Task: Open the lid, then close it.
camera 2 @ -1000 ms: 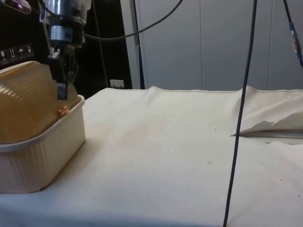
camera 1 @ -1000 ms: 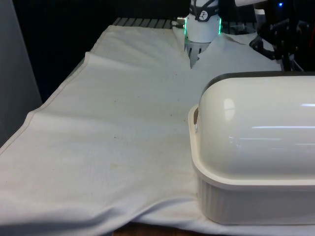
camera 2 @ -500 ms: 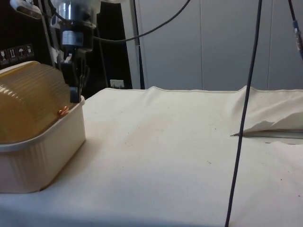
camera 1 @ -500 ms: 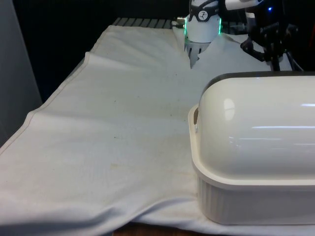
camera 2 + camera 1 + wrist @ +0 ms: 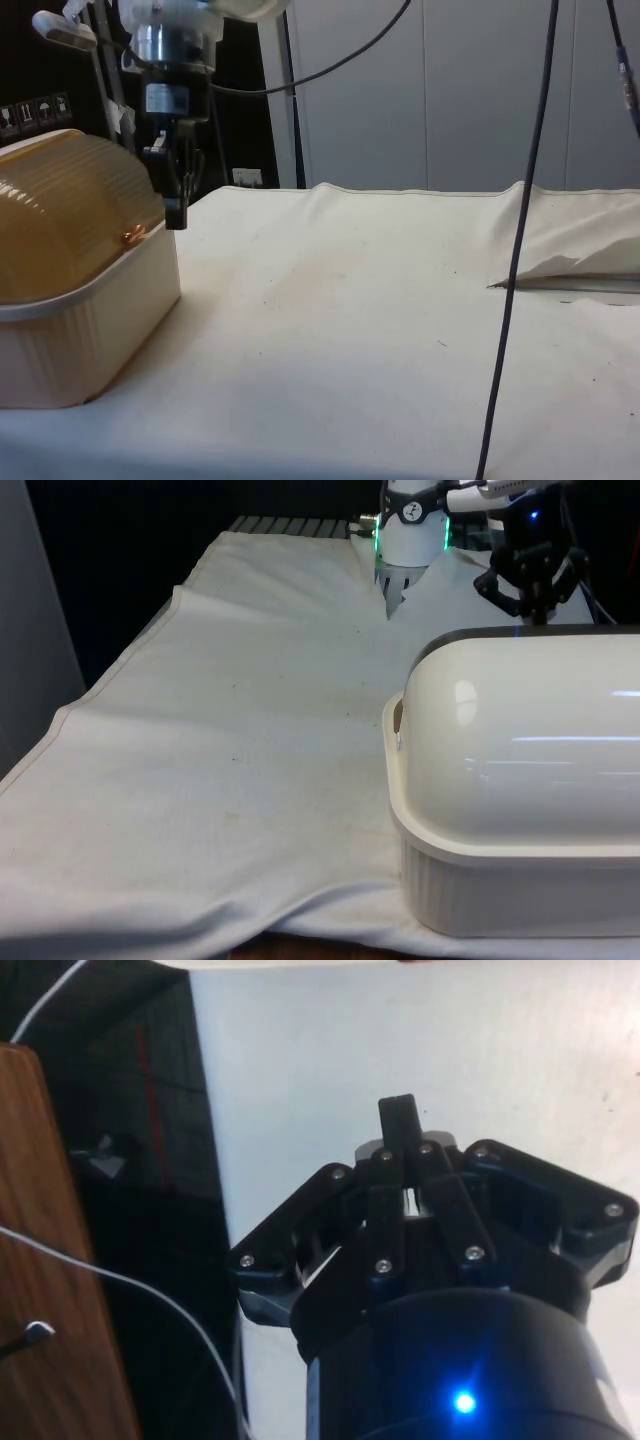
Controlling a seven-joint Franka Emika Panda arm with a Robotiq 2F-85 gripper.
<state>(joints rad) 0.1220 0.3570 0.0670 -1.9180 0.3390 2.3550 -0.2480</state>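
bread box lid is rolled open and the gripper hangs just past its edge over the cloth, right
Not quite. The lid is closed down over the bread box, as the side view shows. The gripper does hang just past its edge over the cloth.

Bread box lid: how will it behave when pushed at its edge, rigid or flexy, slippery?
The lid looks like a rigid glossy plastic dome, so it probably keeps its shape but may be slick. It likely swings on the pivot rather than lifting off. The ribbed base looks light and might slide on the cloth.

The arm points its hand (image 5: pixel 177 205) straight down, its two fingers (image 5: pixel 400 1130) pressed together on nothing.
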